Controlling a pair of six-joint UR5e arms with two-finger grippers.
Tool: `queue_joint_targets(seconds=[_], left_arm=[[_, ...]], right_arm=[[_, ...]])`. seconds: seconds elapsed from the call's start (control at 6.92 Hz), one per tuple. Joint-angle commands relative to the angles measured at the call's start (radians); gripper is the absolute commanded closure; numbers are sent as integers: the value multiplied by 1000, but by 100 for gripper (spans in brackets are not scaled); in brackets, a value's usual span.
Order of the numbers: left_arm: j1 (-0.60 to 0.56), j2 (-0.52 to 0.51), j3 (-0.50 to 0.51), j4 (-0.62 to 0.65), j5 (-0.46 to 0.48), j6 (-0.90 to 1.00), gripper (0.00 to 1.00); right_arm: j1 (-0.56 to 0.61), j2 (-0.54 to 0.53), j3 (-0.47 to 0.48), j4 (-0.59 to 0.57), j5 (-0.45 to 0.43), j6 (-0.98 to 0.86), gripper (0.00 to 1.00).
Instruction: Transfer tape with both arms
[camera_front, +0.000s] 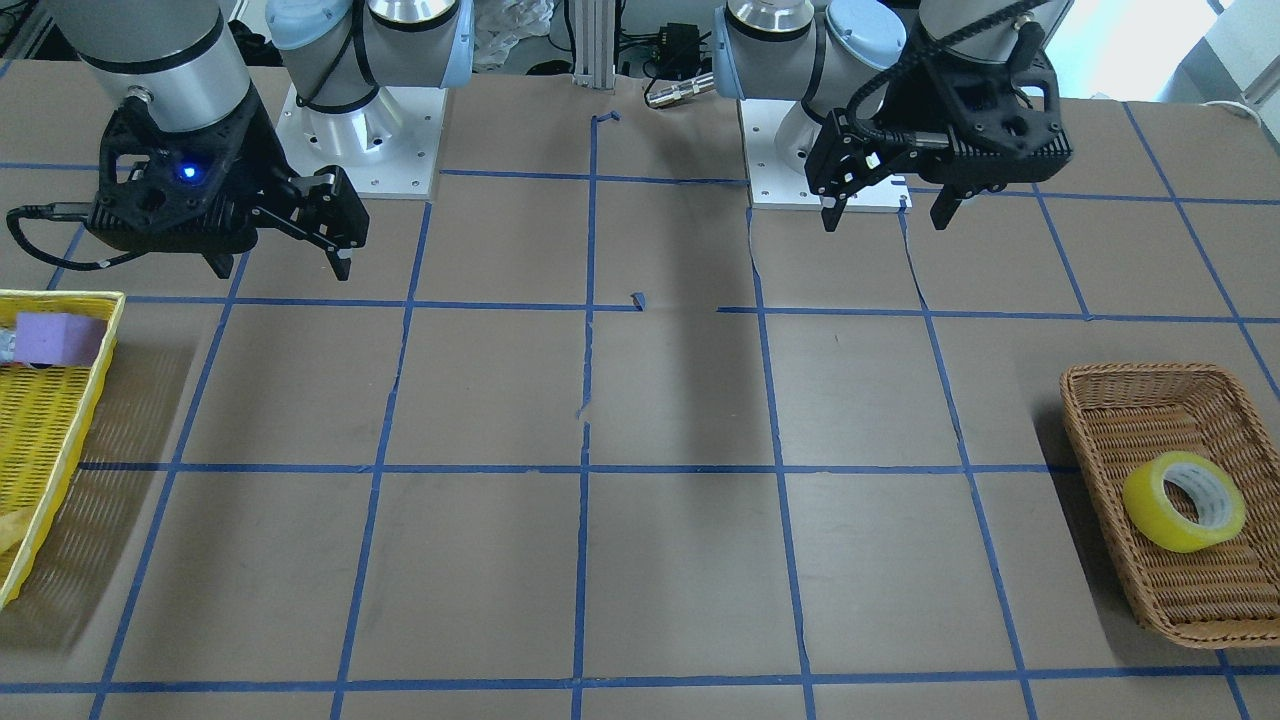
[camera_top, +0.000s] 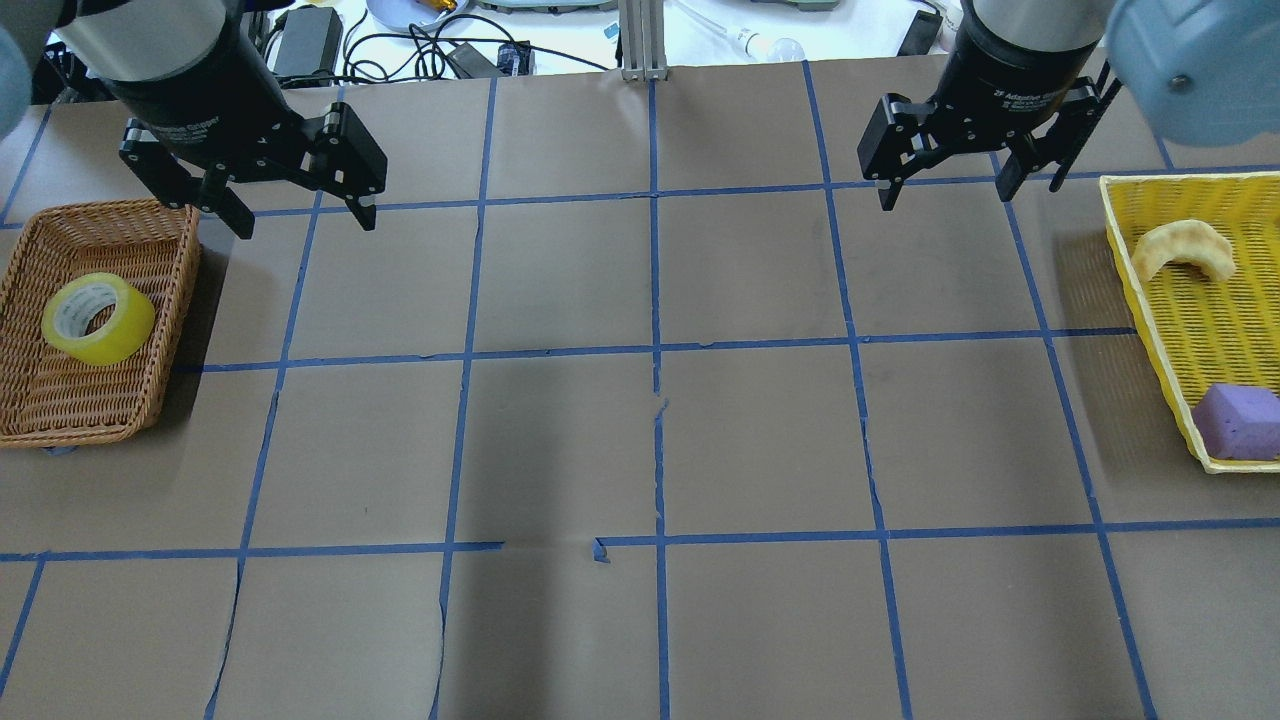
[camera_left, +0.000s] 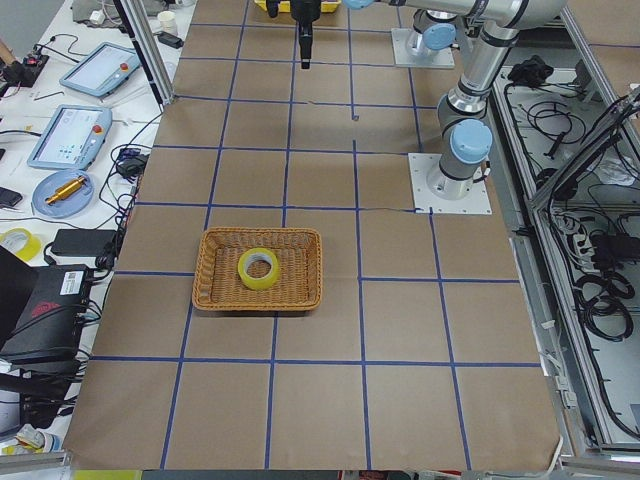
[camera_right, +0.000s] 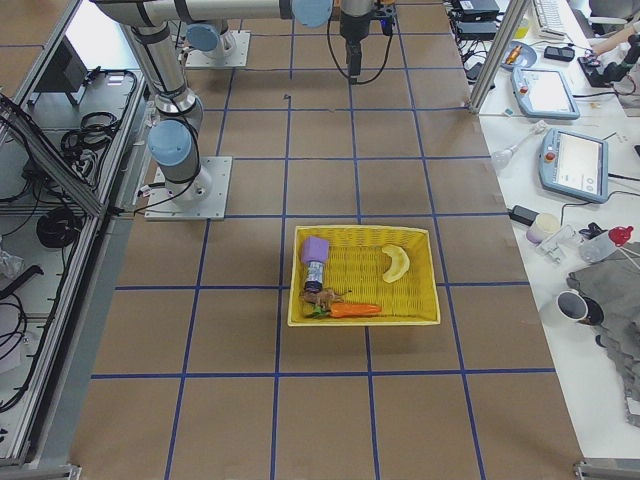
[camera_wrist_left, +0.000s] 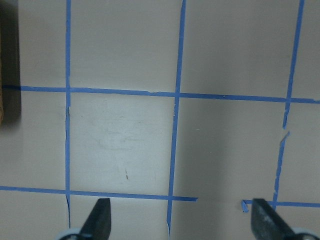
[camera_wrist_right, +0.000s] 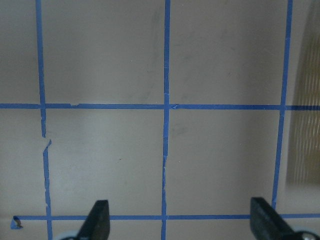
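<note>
The tape (camera_top: 98, 318), a thick roll of translucent yellow packing tape with a pale core, lies about mid-way in a brown wicker basket (camera_top: 70, 405) at the robot's left end of the desk (camera_top: 560, 280). The roll is slightly tilted, with its open core turned upward. Nothing touches it except the basket floor.

Just past the basket's far inner corner hangs the left end effector (camera_top: 305, 225). Its two black fingers are spread wide with nothing between them, and it is raised off the desk and apart from the tape. In the left wrist view, both fingertips (camera_wrist_left: 100, 215) frame bare brown desk crossed by blue tape grid lines (camera_top: 655, 270), with a dark sliver of the basket at the left edge.

Farther along the desk, well apart from the tape, the right end effector (camera_top: 945, 198) hangs at about the same depth. It is likewise spread open and empty above the grid. Its wrist view shows only desk and lines, with a striped shadow at the right edge.

Farthest from the tape, at the robot's right end, sits a yellow basket (camera_top: 1195, 330). It holds a purple block (camera_top: 1240, 420), a pale curved banana-shaped piece (camera_top: 1180, 250) and an orange carrot (camera_right: 350, 310).
</note>
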Motion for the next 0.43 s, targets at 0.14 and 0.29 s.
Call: queue_joint_targets(seconds=[0.14,0.29], left_arm=[[-12,9,-39,77,-7,8,0],[-12,9,-42,75,-7,20,0]], right_arm=[[-1,1,1,1,-3,1,0],[-1,1,1,-2,12,1,0]])
